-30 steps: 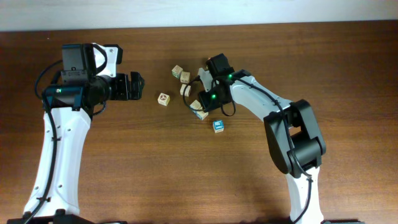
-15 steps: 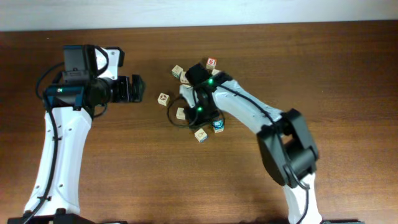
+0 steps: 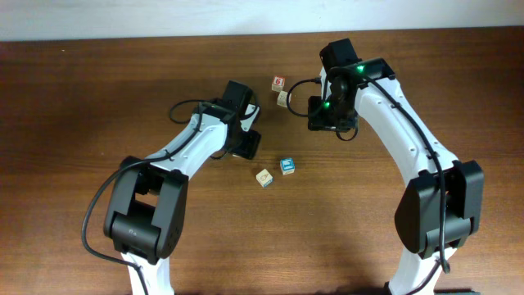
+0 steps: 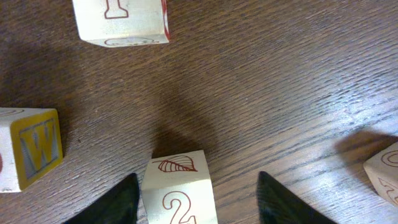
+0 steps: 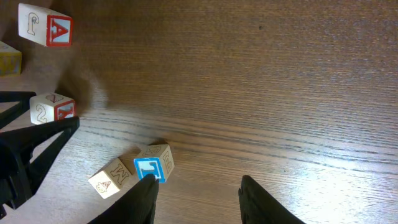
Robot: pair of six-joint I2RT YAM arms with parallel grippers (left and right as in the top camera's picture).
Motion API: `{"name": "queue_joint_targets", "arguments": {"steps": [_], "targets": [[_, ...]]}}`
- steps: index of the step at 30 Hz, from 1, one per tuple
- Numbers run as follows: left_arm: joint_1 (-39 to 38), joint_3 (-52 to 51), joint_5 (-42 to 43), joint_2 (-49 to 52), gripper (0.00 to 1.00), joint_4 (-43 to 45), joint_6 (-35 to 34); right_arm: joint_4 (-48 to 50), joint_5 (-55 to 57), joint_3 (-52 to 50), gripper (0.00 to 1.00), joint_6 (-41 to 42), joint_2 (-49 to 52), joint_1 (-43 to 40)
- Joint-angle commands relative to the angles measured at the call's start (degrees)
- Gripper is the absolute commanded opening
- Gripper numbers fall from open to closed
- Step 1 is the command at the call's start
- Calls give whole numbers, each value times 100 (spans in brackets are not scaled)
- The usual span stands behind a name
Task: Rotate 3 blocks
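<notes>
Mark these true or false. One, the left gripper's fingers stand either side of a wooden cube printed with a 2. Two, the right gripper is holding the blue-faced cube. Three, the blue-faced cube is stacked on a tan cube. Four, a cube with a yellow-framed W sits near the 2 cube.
1. True. The left gripper straddles the pale wooden cube printed with a red 2.
2. False. The right gripper is open and empty; the wooden cube with a bright blue face lies on the brown wooden table.
3. False. It rests on the table beside the pale tan wooden cube.
4. True. The yellow-framed W cube sits nearby.
</notes>
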Motion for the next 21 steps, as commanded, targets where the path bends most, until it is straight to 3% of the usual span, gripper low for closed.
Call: {"name": "queue_joint_targets", "arguments": {"steps": [1,4,7,10,12,15,18,21], "targets": [[-33,85,-232,46,46,-98,-293,-13,72,13,43,-17,20,26],[-31,85,-232,44,30,-514,-354,-35,72,13,43,-15,20,26],[-31,85,-232,44,23,-706,-481,-225,63,11,43,-13,20,57],[-31,181,-229,39,24,-1270,-546,-483,-229,9,43,-13,20,199],[-33,295,-208,39,32,-1725,-634,-555,-328,9,43,-11,20,304],[-31,323,-168,39,68,-1921,-673,-544,-343,9,44,-11,20,337],[79,960,-330,39,75,-2173,-671,-531,-431,13,44,-15,17,341],[826,2660,-675,39,79,-3165,-671,-459,-422,11,44,-299,52,765]]}}
